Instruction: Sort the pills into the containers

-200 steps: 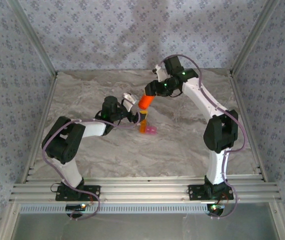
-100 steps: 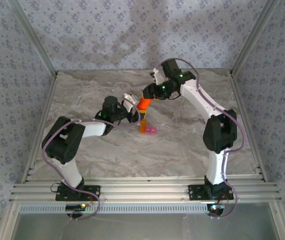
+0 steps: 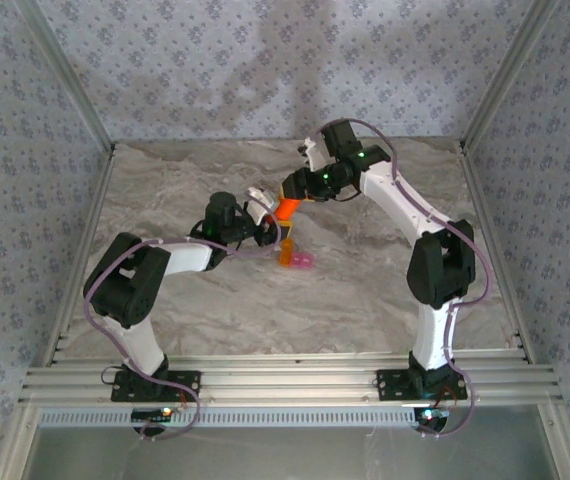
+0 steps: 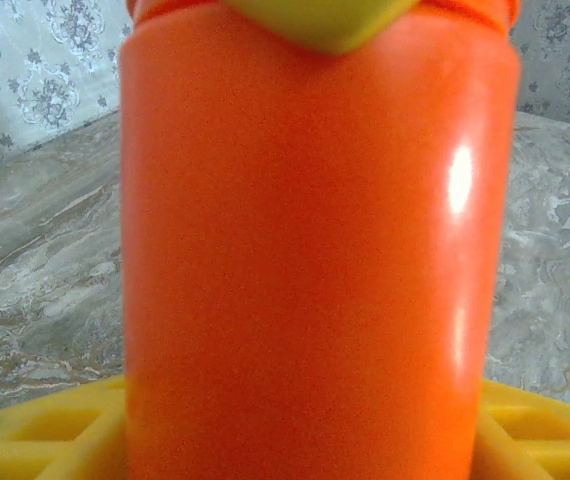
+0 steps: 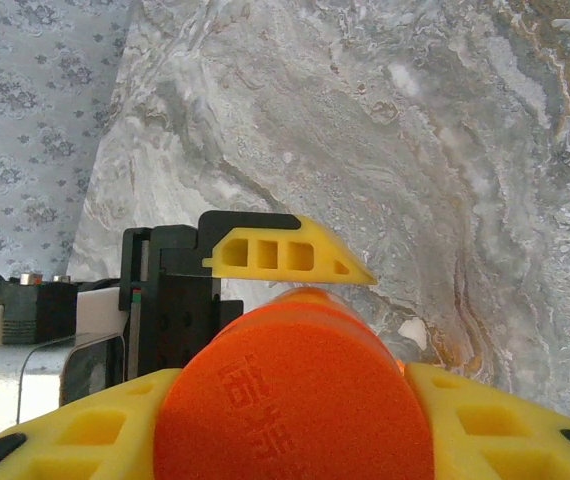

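Containers (image 3: 296,258) sit near the middle of the desk (image 3: 385,290), close to the left pincer (image 3: 268,230); they are two tiny joined cups, one orange and one pink; they look light and thin, so a small bump could slide or tip them; a soft hold on the outer walls seems best. The right pincer (image 5: 295,400) is closed on the orange bottle (image 3: 286,208), which is tilted just beyond them; the bottle looks hard, smooth and slippery. The left pincer has a finger on each side of the bottle; I cannot tell if it squeezes. The side walls (image 3: 45,150) are far off; there is lots of bare desk around; only the two arms crowd each other.
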Robot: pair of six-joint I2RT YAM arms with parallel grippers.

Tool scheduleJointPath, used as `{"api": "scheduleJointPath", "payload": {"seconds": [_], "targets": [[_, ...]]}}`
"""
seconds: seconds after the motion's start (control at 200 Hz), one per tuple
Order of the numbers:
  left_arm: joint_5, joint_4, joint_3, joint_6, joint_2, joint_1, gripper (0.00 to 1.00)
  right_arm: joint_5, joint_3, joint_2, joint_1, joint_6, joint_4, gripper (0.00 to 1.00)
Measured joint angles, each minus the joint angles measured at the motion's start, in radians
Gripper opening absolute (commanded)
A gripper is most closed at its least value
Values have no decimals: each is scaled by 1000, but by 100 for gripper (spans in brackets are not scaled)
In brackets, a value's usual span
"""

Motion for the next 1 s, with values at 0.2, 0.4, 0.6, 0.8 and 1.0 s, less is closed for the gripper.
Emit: {"api": "scheduleJointPath", "payload": {"seconds": [0.2,0.4,0.6,0.8,1.0], "targets": [[3,-1,2,3,0,0,54,-1,-2,-3,0,2,3,32],[3,-5,2,3,0,0,46,-4,-11,-4,0,5,12,32],[3,-7,2,-4,-4,0,32,-8,-16,-5,0,11,23,32],[3,-20,2,-6,-13,0,3,-16,-19,-6,-1,18,29,33],[2,-34,2,-10,-22,2,0,-29,-22,-6,-6,32,42,44]]}}
